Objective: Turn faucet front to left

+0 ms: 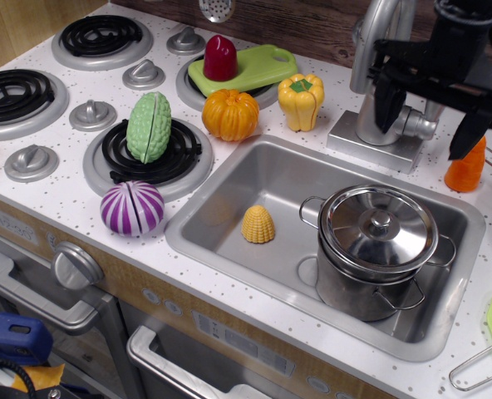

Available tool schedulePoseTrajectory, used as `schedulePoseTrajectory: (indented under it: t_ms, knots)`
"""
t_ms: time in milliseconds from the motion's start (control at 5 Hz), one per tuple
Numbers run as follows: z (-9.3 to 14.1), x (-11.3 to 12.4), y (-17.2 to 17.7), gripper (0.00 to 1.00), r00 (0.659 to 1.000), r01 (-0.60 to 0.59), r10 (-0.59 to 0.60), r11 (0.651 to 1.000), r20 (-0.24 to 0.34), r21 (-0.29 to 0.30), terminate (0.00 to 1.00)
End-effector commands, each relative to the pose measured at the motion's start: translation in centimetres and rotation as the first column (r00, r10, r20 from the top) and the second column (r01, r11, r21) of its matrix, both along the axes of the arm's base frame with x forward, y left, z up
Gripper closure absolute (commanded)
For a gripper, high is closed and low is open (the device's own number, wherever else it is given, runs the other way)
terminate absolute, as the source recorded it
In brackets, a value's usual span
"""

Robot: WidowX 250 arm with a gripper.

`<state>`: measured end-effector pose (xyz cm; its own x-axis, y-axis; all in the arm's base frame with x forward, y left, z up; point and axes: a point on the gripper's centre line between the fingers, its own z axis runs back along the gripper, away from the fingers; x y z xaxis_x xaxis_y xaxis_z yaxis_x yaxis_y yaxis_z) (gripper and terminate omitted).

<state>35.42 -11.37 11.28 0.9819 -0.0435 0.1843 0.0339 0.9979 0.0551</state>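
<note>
The silver-grey faucet (377, 100) stands on its square base behind the sink, at the upper right. Its curved spout rises up and out of the top of the frame; its lever handle sticks out to the right. My black gripper (429, 125) hangs just right of the faucet column, above the handle. Its two fingers (389, 104) are spread apart and hold nothing. The right finger hangs in front of the orange carrot (467, 166).
The steel sink (229, 229) holds a lidded steel pot (379, 245) and a yellow corn piece (258, 224). A yellow pepper (300, 101), an orange pumpkin (229, 115) and a green cutting board (246, 68) lie left of the faucet. Stove burners and knobs fill the left side.
</note>
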Motion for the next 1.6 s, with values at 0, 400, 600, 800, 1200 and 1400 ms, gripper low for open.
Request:
schedulePoseTrajectory:
  t_ms: [0,400,600,800,1200,1400]
  knots:
    - [1.8,1.6,0.3,0.00,0.997,0.022,-0.022,1.000,0.071,-0.005,0.00]
    - [1.5,2.9,3.6,0.00,0.993,0.086,-0.086,0.996,0.085,0.008,0.00]
    - [1.8,3.3,5.3,0.00,0.992,0.097,-0.098,0.995,0.079,0.016,0.00]
    - [1.9,3.6,6.8,0.00,0.988,0.124,-0.126,0.992,0.084,0.024,0.00]
    - [1.5,5.4,9.6,0.00,0.978,0.189,-0.188,0.982,0.086,0.006,0.00]
    - [1.6,6.1,10.5,0.00,0.975,0.205,-0.206,0.979,0.089,0.013,0.00]
